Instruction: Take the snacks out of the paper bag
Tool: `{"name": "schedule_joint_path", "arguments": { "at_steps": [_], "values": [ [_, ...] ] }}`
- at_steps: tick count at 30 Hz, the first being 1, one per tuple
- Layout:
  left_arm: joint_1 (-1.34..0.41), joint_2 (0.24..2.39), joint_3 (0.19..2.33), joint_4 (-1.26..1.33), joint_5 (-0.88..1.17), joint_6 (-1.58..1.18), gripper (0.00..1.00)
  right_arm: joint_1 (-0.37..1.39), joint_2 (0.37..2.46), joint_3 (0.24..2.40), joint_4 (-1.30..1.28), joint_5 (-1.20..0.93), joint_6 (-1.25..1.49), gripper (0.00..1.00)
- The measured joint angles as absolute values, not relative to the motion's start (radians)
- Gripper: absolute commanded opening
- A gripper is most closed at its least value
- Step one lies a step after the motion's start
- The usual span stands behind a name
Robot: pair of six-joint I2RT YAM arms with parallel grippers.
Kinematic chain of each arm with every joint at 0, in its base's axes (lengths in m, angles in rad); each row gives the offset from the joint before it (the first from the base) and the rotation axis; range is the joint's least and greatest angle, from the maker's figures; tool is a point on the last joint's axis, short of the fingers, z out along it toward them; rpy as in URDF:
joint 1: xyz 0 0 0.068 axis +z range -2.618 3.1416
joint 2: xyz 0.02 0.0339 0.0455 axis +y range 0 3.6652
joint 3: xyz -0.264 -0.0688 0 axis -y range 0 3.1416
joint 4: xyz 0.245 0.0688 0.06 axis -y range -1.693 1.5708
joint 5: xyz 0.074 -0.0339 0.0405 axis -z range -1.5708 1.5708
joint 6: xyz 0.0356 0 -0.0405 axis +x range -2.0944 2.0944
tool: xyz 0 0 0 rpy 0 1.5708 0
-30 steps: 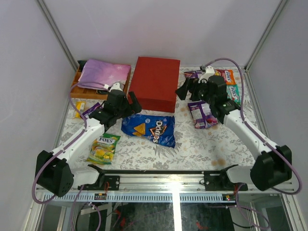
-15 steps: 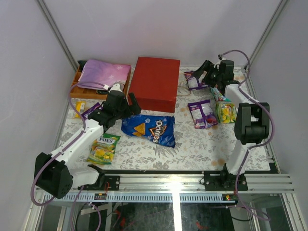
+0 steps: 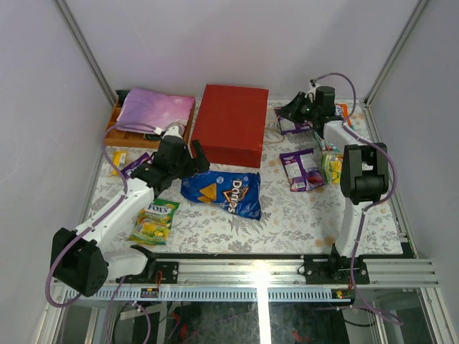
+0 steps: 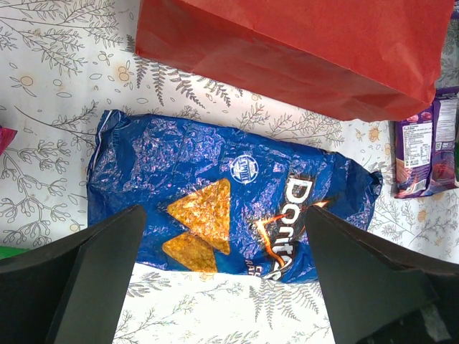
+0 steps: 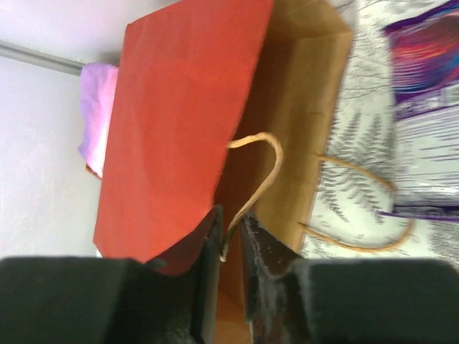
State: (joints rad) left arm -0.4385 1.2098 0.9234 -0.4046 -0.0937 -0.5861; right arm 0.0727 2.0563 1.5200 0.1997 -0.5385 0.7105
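The red paper bag [image 3: 231,123] lies on its side with its brown mouth [image 5: 305,107] facing right. My right gripper [image 3: 288,115] [image 5: 229,222] sits at that mouth, shut on the upper twisted handle [image 5: 262,165]. The blue Doritos bag [image 3: 222,192] [image 4: 229,193] lies flat in front of the paper bag. My left gripper [image 3: 191,158] [image 4: 222,215] hovers over it, open, holding nothing. Purple packets [image 3: 301,170] [image 3: 287,123] and a yellow-green pack [image 3: 332,166] lie at the right. A green Fox's pack [image 3: 153,221] lies at the left.
An orange tray [image 3: 123,133] with a pink-purple cloth [image 3: 155,109] stands at the back left. A small purple packet [image 3: 136,163] and a yellow one [image 3: 118,159] lie beside it. Cage posts and walls close in the table's sides.
The right arm reached toward the back of the table and its gripper closed on the bag's handle. The left arm has barely moved.
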Motion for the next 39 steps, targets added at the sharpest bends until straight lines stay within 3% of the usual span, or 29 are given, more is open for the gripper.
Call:
{"name": "schedule_joint_path", "arguments": {
  "at_steps": [2, 13, 24, 39],
  "values": [
    [-0.439, 1.210, 0.923, -0.406, -0.094, -0.586, 0.93, 0.110, 2.057, 1.537, 0.178, -0.535, 0.703, 0.01],
    [-0.439, 1.180, 0.923, -0.428, -0.095, -0.581, 0.93, 0.284, 2.030, 1.778, -0.096, -0.482, 0.566, 0.00],
    [-0.439, 1.191, 0.924, -0.429, -0.093, -0.582, 0.93, 0.336, 2.082, 2.503, -0.518, -0.383, 0.369, 0.00],
    [-0.437, 1.382, 1.011, -0.376, -0.041, -0.604, 0.93, 0.399, 2.125, 2.456, -0.631, -0.383, 0.289, 0.00]
  ]
}}
